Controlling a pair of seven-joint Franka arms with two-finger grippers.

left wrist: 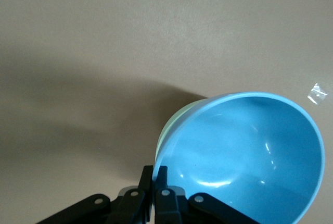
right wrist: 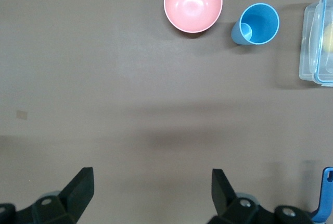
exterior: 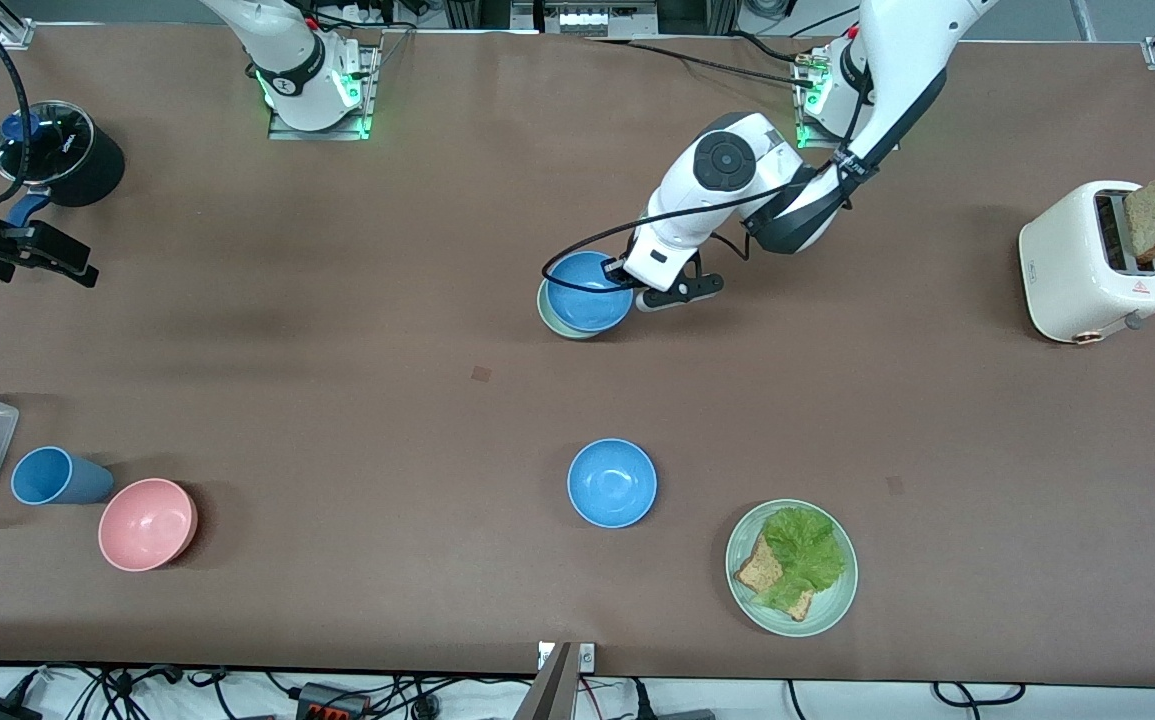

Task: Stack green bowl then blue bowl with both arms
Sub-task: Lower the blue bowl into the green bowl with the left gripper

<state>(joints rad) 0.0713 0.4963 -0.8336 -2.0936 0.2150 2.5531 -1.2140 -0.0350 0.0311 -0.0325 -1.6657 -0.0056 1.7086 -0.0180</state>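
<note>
One left gripper (left wrist: 154,182) pinches blue bowl (left wrist: 244,156) rim.

Both arms (exterior: 737,190) are glossy white with rounded shells and black bands at the joints; the left arm has a dark grey round cap on one joint. Black cables loop along the left arm. Green lights glow at both bases (exterior: 322,90). The grippers are black, with angular fingers (right wrist: 78,187) and small silver screws (left wrist: 165,193).
</note>
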